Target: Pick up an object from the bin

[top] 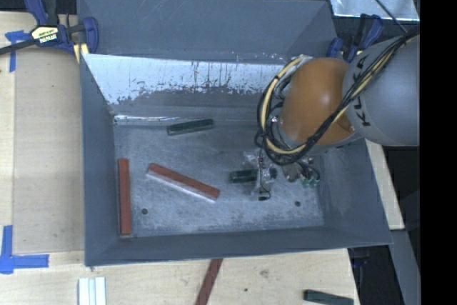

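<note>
The gripper (263,186) was seen low in the bin (214,32), just beside a small dark bar (243,176); its opening could not be judged.

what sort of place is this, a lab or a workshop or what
Probably a robotics lab's grasping test cell rather than a workshop. A KUKA arm reaches down into a grey metal bin that holds a few loose sticks, such as a brown bar and a dark stick.
</note>
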Motion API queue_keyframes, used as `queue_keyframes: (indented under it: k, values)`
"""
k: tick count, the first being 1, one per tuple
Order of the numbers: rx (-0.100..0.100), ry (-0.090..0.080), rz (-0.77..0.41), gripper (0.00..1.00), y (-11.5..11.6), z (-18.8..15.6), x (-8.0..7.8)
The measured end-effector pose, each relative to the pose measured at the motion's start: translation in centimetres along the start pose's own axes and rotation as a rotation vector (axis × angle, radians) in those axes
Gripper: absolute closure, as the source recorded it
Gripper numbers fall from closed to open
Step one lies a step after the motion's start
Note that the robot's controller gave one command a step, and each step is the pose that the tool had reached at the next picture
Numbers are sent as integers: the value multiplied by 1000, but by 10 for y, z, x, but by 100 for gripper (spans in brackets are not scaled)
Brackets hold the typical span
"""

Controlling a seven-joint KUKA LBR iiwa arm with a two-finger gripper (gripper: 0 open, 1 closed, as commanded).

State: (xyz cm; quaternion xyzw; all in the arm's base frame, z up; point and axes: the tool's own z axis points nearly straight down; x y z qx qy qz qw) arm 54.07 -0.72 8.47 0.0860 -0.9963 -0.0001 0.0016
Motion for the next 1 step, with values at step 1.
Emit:
queue_keyframes:
  k: [1]
  values:
    - [0,-1,0,100,0,-22,0]
